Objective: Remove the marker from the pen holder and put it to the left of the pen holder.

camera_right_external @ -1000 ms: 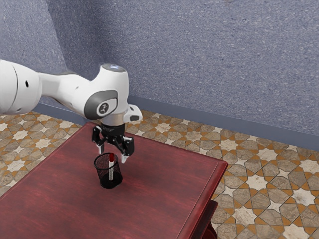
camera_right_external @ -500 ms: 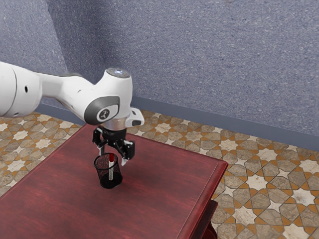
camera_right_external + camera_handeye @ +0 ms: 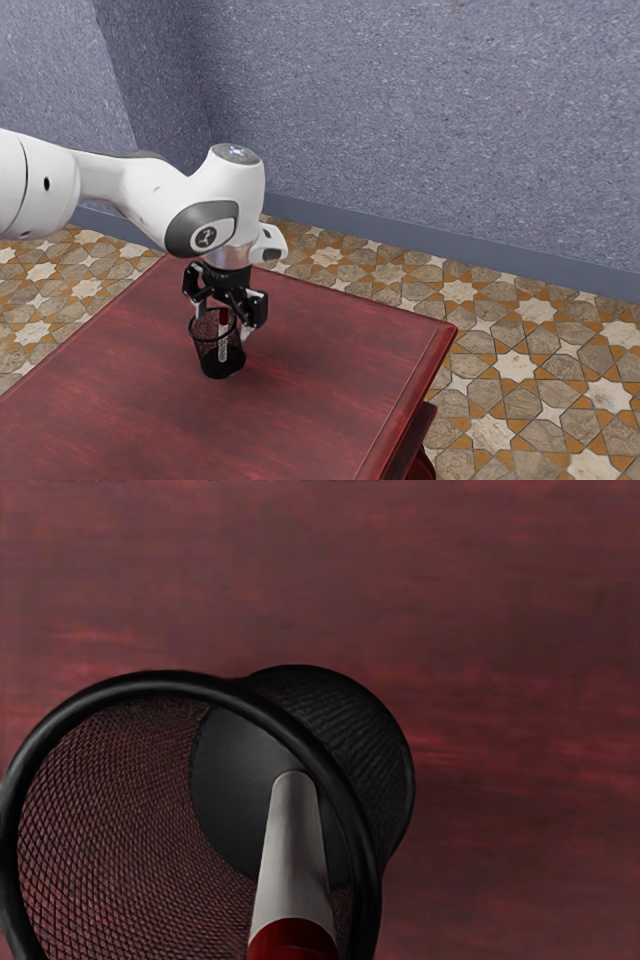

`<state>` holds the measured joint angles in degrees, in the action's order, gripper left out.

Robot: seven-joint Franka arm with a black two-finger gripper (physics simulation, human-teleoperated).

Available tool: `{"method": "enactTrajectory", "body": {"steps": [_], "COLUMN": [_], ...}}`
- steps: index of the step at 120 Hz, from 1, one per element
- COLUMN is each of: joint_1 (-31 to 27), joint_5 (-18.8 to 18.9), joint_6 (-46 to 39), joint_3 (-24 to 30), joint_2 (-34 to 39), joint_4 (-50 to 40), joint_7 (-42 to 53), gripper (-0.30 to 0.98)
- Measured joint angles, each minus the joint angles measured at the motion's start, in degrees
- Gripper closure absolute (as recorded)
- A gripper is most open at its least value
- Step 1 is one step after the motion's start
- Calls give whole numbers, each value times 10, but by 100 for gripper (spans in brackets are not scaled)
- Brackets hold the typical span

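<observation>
My gripper (image 3: 224,325) is open at the pen holder's mouth, its two fingers spread wide around the marker's red cap end. The black mesh pen holder (image 3: 222,362) stands upright on the table. Inside it, the white marker (image 3: 223,344) with a red cap leans against the wall, cap up. From my hand, the wrist view looks down into the pen holder (image 3: 110,830), where the marker (image 3: 292,865) rises from the dark base with its red cap nearest the hand.
The dark red wooden table (image 3: 300,400) extends around the pen holder. Beyond its edges lies a patterned tile floor (image 3: 530,380), and a blue-grey wall (image 3: 430,130) stands behind.
My hand has come down over the pen holder, shifting slightly toward the exterior view's left in the last half second. The pen holder and marker have stayed where they were.
</observation>
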<state>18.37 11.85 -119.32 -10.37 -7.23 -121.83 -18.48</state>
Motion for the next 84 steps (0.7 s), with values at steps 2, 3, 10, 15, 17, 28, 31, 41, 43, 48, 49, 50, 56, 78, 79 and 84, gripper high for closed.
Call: {"method": "enactTrajectory", "body": {"steps": [2,3,10,15,17,28,31,41,43,48,49,50,56,78,79,84], "joint_1": [0,0,0,-1,-1,-2,-2,-6,-6,-6,-6,-6,-5,-4,-4,-5], "joint_5": [0,0,1,2,3,8,9,11,11,12,12,12,11,10,10,10], "joint_6": [0,0,-1,-1,-1,-4,-5,-8,-9,-10,-10,-11,-12,-13,-12,-12], "joint_3": [0,0,0,0,0,0,0,-1,-1,-1,-1,-1,-1,-1,-1,-2], "joint_2": [0,0,-1,-1,-1,-3,-3,-4,-5,-5,-5,-5,-6,1,1,3], "joint_4": [0,0,0,0,0,1,1,2,2,2,2,1,0,1,1,2], "joint_7": [0,0,-1,-2,-2,-3,-3,-4,-4,-4,-4,-4,-4,-5,-5,-5], "gripper": [3,3,3,3,3,3,3,3,3,3,3,3,3,14,15,21]}}
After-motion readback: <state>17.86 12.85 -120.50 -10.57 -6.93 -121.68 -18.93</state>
